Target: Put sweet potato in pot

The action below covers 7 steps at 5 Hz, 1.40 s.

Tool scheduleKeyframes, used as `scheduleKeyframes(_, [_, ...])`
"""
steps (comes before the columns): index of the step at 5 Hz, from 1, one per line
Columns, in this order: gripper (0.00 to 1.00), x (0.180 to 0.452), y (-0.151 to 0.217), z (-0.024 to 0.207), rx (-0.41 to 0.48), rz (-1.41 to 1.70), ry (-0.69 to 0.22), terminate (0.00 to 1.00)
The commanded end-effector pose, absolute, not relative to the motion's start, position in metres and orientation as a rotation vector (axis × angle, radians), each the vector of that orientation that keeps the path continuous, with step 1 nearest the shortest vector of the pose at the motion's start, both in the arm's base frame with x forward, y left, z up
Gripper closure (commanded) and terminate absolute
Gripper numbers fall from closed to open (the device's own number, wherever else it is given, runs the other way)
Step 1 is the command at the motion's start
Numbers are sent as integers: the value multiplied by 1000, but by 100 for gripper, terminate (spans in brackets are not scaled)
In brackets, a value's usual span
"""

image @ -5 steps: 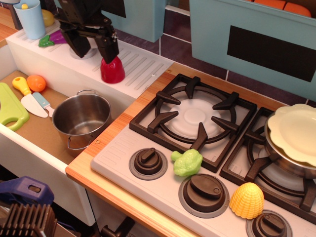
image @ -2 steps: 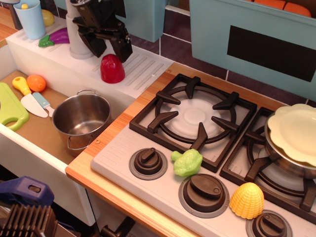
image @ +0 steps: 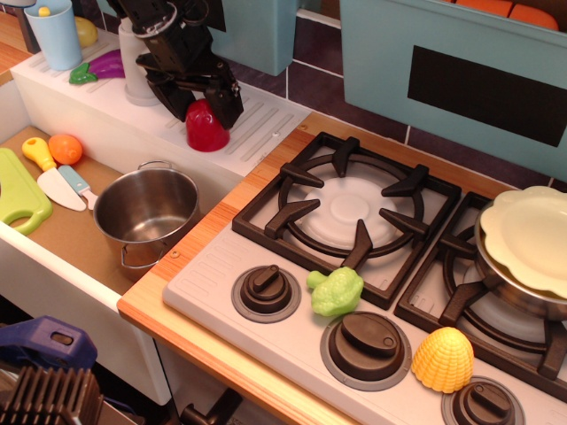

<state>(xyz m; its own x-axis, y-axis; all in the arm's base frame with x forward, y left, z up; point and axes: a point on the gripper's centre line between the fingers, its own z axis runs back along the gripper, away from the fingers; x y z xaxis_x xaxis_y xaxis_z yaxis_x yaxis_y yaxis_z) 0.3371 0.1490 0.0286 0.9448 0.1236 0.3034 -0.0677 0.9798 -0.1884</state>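
The dark-red sweet potato stands on the white ribbed drainboard behind the sink. My black gripper has come down over its top, open, with one finger on its left and the other on its right; I cannot tell whether they touch it. The shiny steel pot with loop handles stands empty and upright in the sink basin, below and to the left of the sweet potato.
An orange fruit, a toy knife and a green board lie in the basin left of the pot. A blue cup and a purple eggplant sit at the back left. A green vegetable toy, a yellow ridged dome and a pan with a pale-yellow plate are on the stove.
The gripper shifted right and came down over the sweet potato so that its open fingers now straddle it. The sweet potato sits slightly further right.
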Motion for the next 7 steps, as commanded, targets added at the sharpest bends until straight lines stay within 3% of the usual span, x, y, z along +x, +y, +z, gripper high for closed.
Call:
scheduleKeyframes(1, [0, 340, 152, 30, -163, 81, -363, 0])
scheduleKeyframes(2, [100, 341, 151, 26, -168, 82, -366, 0])
scheduleKeyframes(3, [100, 346, 150, 23, -183, 81, -359, 0])
scheduleKeyframes(4, [100, 340, 144, 40, -145, 103, -332, 0])
scheduleKeyframes(5, [100, 323, 143, 61, -104, 139, -300, 0])
scheduleKeyframes(7, [100, 286, 154, 65, -55, 209, -306, 0])
